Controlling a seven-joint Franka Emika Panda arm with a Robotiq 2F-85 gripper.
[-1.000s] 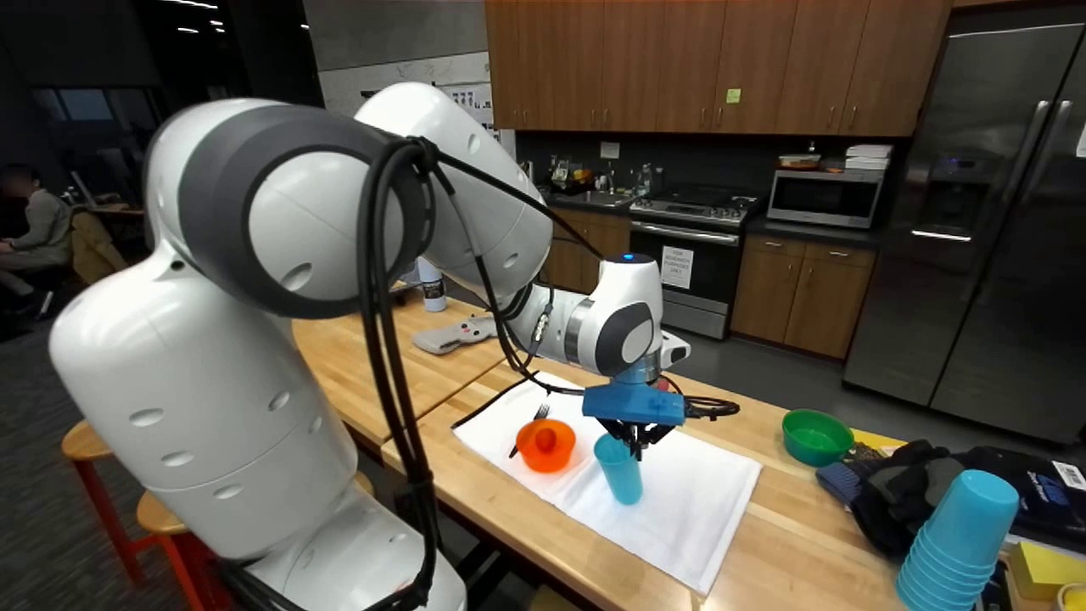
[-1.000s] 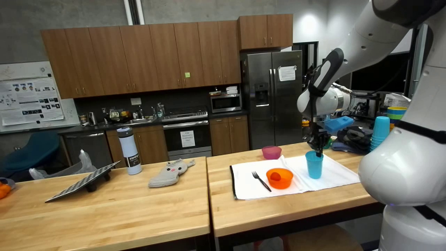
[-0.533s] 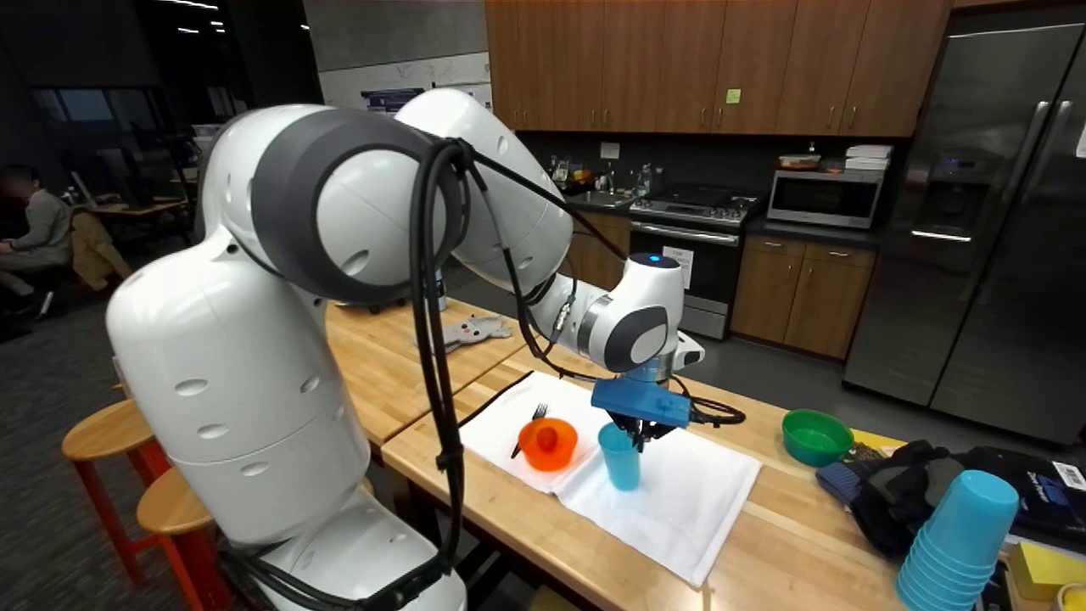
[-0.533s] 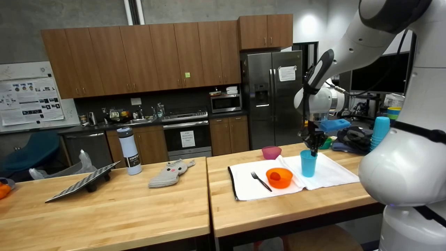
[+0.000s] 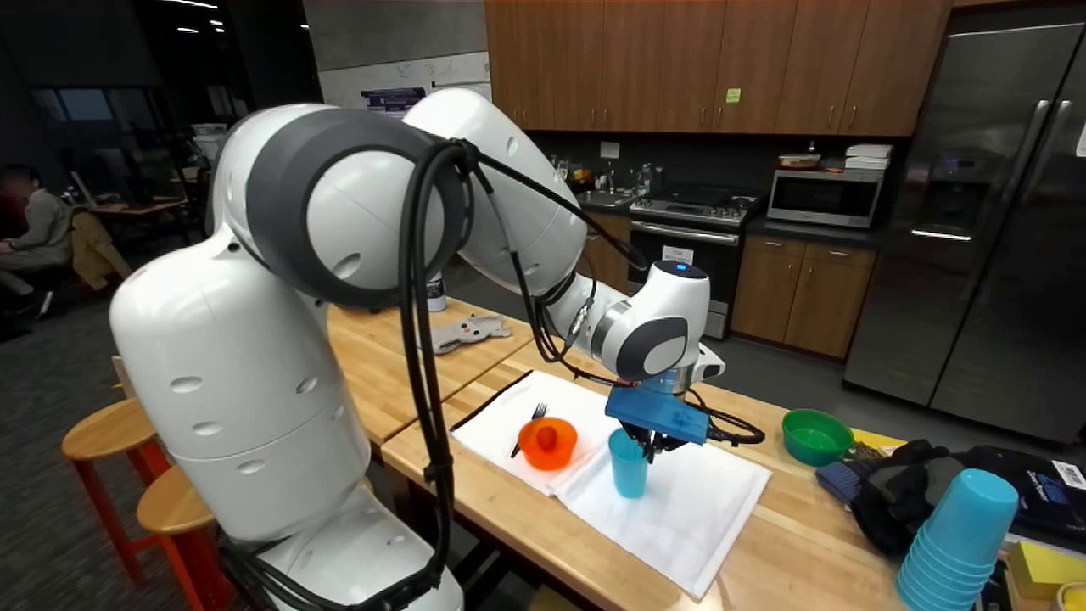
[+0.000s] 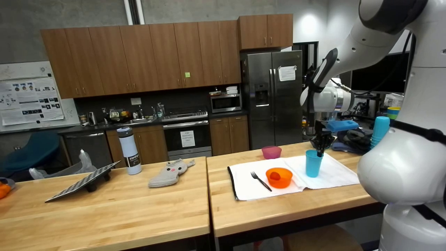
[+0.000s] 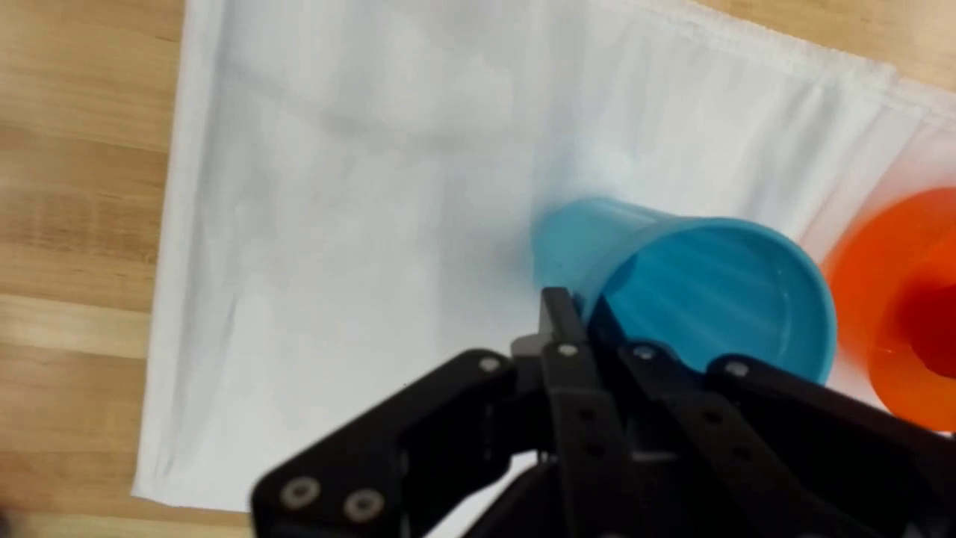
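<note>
My gripper [image 7: 579, 310] is shut on the rim of a light blue cup [image 7: 717, 288], one finger inside the cup and one outside. The cup stands nearly upright over a white cloth [image 7: 336, 246] and shows in both exterior views [image 5: 628, 475] [image 6: 313, 167]. I cannot tell whether its base presses on the cloth. The gripper also shows in both exterior views [image 5: 650, 451] [image 6: 320, 153]. An orange bowl [image 6: 280, 184] with a red-orange round thing [image 6: 275, 176] in it sits on the cloth beside the cup. A dark fork [image 6: 261, 181] lies by the bowl.
A pink bowl [image 6: 271, 152] stands behind the cloth. A green bowl [image 5: 816, 440], dark gloves or clothing [image 5: 908, 496] and a stack of blue cups [image 5: 959, 543] lie to one side. The adjoining table bears a grey toy [image 6: 170, 173], a bottle [image 6: 129, 153] and a checkered panel [image 6: 85, 181].
The gripper and the held cup have moved a little together, first one way, then back. A raised fold at the cloth's far edge has flattened and the cloth has shifted slightly.
</note>
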